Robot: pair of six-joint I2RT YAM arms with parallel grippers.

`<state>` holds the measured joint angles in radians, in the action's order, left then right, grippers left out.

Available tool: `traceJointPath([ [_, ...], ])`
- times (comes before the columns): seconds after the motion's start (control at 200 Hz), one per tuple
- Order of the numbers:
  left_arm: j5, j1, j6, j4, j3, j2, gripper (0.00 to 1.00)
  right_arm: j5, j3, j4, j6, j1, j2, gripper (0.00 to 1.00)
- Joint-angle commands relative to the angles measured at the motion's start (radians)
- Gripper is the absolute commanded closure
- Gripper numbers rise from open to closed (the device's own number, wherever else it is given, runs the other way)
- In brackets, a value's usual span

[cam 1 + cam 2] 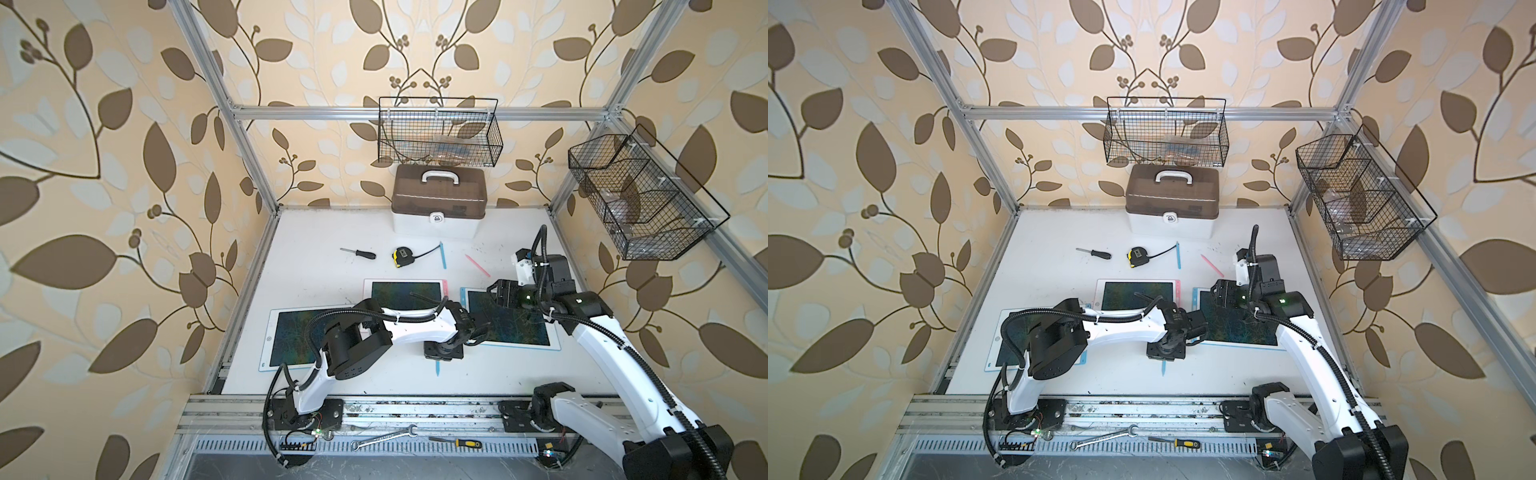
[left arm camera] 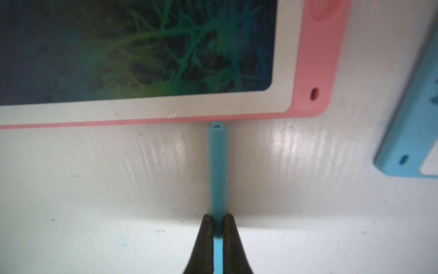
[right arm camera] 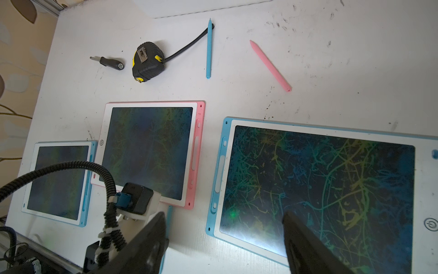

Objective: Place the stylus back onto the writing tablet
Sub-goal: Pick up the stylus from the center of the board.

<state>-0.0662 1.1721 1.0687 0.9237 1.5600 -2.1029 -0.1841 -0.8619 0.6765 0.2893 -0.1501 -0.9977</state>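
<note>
Counting three writing tablets on the table [image 1: 316, 232], clock read from a top view with 12 at the back wall: large blue tablet [image 3: 31, 180] sitting at 8, pink tablet [image 3: 199, 142] at centre, large blue tablet [image 3: 216, 178] at 4. Three styluses. The held blue stylus [image 2: 218, 166] is sitting clamped in the left end effector [image 2: 218, 218], at 6 of the pink tablet, its loop end just beside that tablet's near edge and not on it. Can't tell whether it's touching the table. The loose blue stylus [image 3: 208, 49] and pink stylus [image 3: 270, 65] are lying near 1. The right end effector [image 3: 224, 214] is hovering over the large blue tablet at 4 with fingers apart, gripping nothing. One tape measure [image 3: 147, 61], one screwdriver [image 3: 109, 62] at 11, one toolbox [image 1: 439, 195] at 12, two wire baskets [image 1: 438, 133]. In both top views the left arm is covering parts of the blue tablet at 8 and the pink tablet and hiding its own fingers; only the stylus tip is showing. Basket contents are too murky to make out.
</note>
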Motion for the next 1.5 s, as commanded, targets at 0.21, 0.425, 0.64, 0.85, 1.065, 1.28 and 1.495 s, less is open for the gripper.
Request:
traceJointPath([
  [0.21,-0.057,0.006,-0.004,0.032,0.037,0.061,0.92,-0.003,0.012,-0.002,-0.018,0.001,0.004,0.23],
  [0.425,-0.064,0.008,-0.007,0.030,0.053,0.066,0.91,-0.008,0.013,-0.003,-0.018,0.003,0.001,0.23],
  [0.64,-0.083,0.003,-0.021,0.044,0.114,0.061,0.91,-0.021,0.025,-0.014,-0.001,0.010,0.002,0.22],
  [0.85,-0.076,-0.012,-0.037,0.039,0.156,0.041,0.91,-0.028,0.024,-0.015,0.000,0.021,-0.001,0.23],
  [1.065,-0.058,-0.037,-0.058,0.014,0.201,0.012,0.91,-0.028,0.025,-0.016,-0.002,0.036,0.001,0.23],
  [1.28,-0.043,-0.063,-0.089,0.020,0.281,-0.032,0.91,-0.028,0.027,-0.014,-0.003,0.052,-0.001,0.23],
  [1.495,-0.022,-0.082,-0.118,0.039,0.389,-0.101,0.91,-0.025,0.026,-0.011,-0.003,0.059,-0.007,0.23],
])
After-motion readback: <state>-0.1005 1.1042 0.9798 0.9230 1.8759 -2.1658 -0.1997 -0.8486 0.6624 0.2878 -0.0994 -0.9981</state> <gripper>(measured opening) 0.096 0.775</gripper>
